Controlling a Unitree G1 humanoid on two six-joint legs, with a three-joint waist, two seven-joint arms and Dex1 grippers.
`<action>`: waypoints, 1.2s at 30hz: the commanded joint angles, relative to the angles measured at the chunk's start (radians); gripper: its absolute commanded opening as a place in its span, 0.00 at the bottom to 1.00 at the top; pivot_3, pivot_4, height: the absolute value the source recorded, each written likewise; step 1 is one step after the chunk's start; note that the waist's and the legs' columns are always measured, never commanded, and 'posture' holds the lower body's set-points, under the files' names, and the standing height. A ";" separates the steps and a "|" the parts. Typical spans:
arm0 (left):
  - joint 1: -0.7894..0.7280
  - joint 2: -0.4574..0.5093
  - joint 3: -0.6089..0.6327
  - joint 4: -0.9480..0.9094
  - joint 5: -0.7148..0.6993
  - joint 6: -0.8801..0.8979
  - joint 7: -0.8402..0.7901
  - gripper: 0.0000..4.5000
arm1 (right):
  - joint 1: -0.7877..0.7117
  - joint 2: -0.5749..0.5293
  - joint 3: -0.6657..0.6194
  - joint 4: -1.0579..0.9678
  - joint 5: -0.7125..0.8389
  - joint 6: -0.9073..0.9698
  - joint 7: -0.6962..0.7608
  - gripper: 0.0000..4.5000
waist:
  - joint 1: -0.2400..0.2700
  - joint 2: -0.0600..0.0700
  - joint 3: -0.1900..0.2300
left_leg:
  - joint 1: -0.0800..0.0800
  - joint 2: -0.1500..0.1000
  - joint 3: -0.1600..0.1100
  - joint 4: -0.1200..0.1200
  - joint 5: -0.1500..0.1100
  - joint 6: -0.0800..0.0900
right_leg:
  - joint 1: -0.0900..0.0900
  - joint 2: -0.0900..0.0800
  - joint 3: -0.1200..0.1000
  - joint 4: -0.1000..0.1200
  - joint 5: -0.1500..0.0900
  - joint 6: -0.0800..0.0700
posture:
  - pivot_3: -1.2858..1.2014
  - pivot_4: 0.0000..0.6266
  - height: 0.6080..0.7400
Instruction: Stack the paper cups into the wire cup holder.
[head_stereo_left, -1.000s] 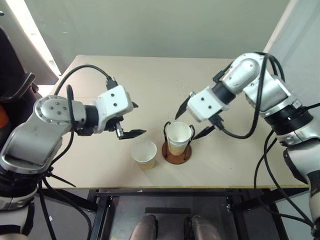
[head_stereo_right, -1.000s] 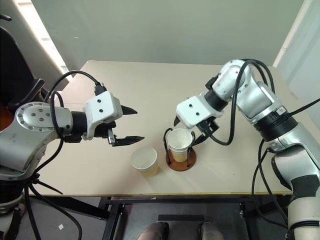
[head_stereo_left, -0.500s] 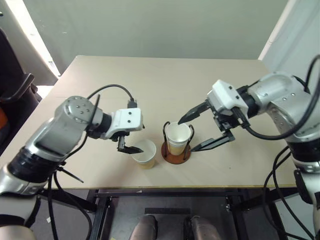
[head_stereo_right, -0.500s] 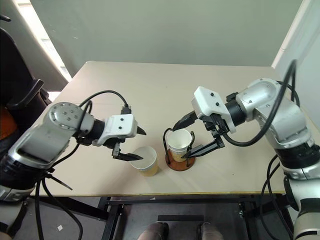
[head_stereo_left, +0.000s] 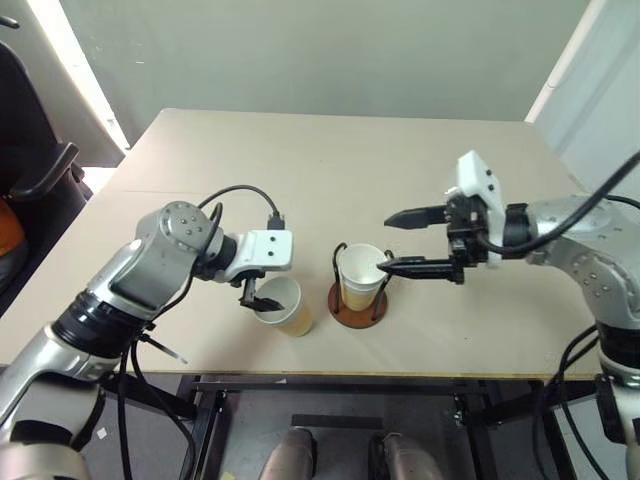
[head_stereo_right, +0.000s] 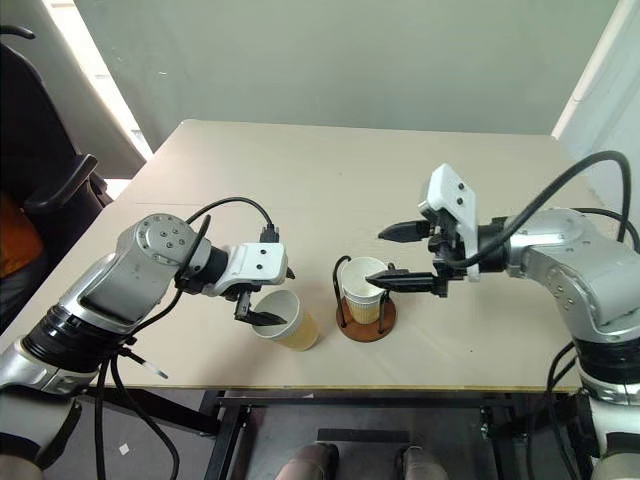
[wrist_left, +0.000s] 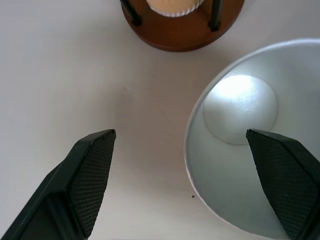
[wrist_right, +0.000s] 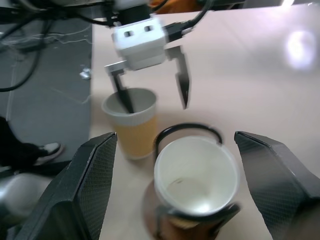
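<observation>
Beige tabletop (head_stereo_left: 300, 150) carries all task items near its front edge; a grey wall stands behind it.

Left gripper (head_stereo_right: 262, 297) hangs over the loose cup (head_stereo_right: 284, 318), which sits tilted at the 9 o'clock side of the holder (head_stereo_right: 366, 322), just beside it but apart. Its fingers are spread wide and hold nothing. One finger (wrist_left: 280, 175) sits inside the cup mouth and the other (wrist_left: 85, 175) outside over bare table, so the jaws straddle the cup wall. This placement probably prepares a rim pinch for lifting.

Holder base is a reddish-brown disc; its dark wire loops rise on either side of the seated cup (head_stereo_left: 361, 277) and keep it upright. At least one cup is therefore stacked; whether more are nested inside it cannot be told.

Right gripper (head_stereo_left: 382, 241) is level at the 3 o'clock side of the holder, fingertips pointing toward it. Its fingers are well apart and empty. In the right wrist view they flank the seated cup without a visible grip, likely clearing the way for the next cup.
</observation>
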 joint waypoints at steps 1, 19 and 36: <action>-0.001 -0.001 0.035 -0.014 -0.006 -0.020 -0.024 0.91 | 0.039 -0.066 -0.062 -0.058 0.060 0.008 0.036 0.87 | 0.000 0.000 0.000 | 0.000 0.000 0.000 0.000 0.000 0.000 | 0.000 0.000 0.000 0.000 0.000 0.000 | 0.52 0.24 1.00; -0.155 0.041 0.173 0.083 -0.073 -0.120 -0.152 0.01 | 0.069 -0.173 -0.043 0.009 0.029 -0.075 0.079 0.87 | 0.002 0.000 0.000 | -0.001 -0.001 -0.001 0.001 0.002 0.003 | 0.001 0.000 0.001 0.000 -0.002 0.006 | 0.52 0.24 1.00; -0.748 -0.213 -0.170 0.607 -0.475 -0.378 -0.275 0.01 | 0.103 -0.245 -0.284 0.055 0.214 -0.059 0.090 0.87 | 0.013 0.002 0.001 | -0.013 -0.001 0.004 0.016 -0.005 0.006 | 0.002 -0.002 0.002 -0.013 0.004 0.025 | 0.52 0.24 1.00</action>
